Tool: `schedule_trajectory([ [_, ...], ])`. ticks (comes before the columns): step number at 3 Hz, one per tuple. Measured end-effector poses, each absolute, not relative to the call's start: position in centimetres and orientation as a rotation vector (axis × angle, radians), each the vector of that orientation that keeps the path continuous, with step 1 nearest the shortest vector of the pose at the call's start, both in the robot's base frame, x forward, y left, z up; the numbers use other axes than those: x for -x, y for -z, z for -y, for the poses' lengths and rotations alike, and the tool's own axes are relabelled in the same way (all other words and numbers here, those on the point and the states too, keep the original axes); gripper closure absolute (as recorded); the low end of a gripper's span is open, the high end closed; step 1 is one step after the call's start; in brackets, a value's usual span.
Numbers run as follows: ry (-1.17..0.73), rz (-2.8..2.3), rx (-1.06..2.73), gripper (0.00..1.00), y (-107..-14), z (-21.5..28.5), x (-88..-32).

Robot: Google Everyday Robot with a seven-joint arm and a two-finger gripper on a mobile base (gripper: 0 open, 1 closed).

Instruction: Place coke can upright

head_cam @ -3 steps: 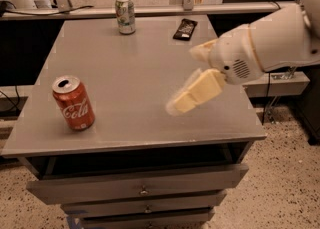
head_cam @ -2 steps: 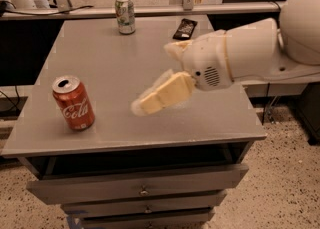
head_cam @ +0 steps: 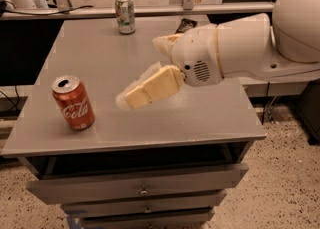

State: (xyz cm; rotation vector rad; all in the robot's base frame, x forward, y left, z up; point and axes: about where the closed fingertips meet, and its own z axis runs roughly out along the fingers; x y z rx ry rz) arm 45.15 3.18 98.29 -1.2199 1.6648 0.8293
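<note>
Moved since a second ago: my cream-coloured two-finger gripper (head_cam: 141, 72), carried leftward from the right side of the grey metal table with drawers (head_cam: 210, 118) to above the table's middle; the cans have not shifted.

Item, gripper: fingers spread apart, holding nothing; above the table's middle, well apart from every can.

Item, small red aluminium coke can with white script and silver top (head_cam: 73, 103): at the table's front-left, standing on its base so far as I can see; a dark opening shows in the top.

Handling, by my judgement: light; thin-walled, so it will dent under a hard squeeze; smooth painted side, likely slippery; contents unknown. Best hold: across the mid-body, one finger on each side of the cylinder, with moderate pressure; not by the rim.

Item, green-and-white can (head_cam: 125, 14): upright at the table's far edge; not mine to touch.

Item, flat black object (head_cam: 185, 24): at the table's far right, partly behind my arm.
</note>
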Motion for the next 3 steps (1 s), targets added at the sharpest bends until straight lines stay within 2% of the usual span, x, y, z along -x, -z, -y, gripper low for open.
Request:
schedule_trajectory([
  [1,-0.839,-1.619,1.204,0.00,-97.4,-3.7,-45.2],
  [3,-0.963,-1.395,1.121,0.00,-91.4,-9.1,-48.0],
])
